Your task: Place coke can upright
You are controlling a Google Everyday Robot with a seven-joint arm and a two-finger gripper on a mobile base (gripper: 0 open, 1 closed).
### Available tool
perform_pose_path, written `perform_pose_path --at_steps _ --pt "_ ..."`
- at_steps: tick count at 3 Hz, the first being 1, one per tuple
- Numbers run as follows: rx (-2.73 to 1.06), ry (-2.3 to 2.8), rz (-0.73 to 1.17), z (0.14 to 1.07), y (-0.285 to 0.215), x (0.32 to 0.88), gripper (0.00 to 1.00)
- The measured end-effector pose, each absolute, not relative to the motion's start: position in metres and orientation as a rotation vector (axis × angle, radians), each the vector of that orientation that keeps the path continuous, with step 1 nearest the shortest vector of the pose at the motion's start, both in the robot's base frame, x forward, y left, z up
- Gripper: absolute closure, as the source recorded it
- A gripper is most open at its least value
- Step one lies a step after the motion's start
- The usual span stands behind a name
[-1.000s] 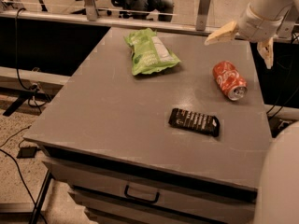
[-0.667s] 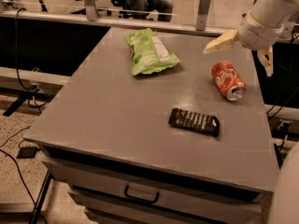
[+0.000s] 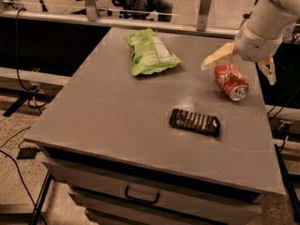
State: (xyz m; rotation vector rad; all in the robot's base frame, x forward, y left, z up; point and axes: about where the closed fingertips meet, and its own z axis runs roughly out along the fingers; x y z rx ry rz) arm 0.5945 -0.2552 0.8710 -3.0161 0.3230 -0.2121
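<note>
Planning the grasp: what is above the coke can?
The open claw hangs above the coke can, which lies sideways on the table. The can's far end shows just below the claw's left finger.

The arm (image 3: 274,13) is round and white. Its gripper (image 3: 238,74), at the upper right, has two pale yellow fingers (image 3: 218,57).

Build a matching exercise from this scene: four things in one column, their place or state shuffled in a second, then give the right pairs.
1. coke can
2. green chip bag
3. black snack bar wrapper
4. gripper

A. flat, nearer the front edge of the table
B. over the can, jaws spread open
C. on its side by the right edge
D. flat, toward the far side

Pairs: 1-C, 2-D, 3-A, 4-B
</note>
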Motion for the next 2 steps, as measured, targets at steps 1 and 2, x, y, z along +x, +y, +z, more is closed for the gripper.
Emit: perform_pose_path --at_steps 1,2 --pt "-3.053 0.219 -0.181 0.860 -0.245 0.583 0.00" --pt "-3.069 0.142 -0.139 0.846 -0.239 0.578 0.00"
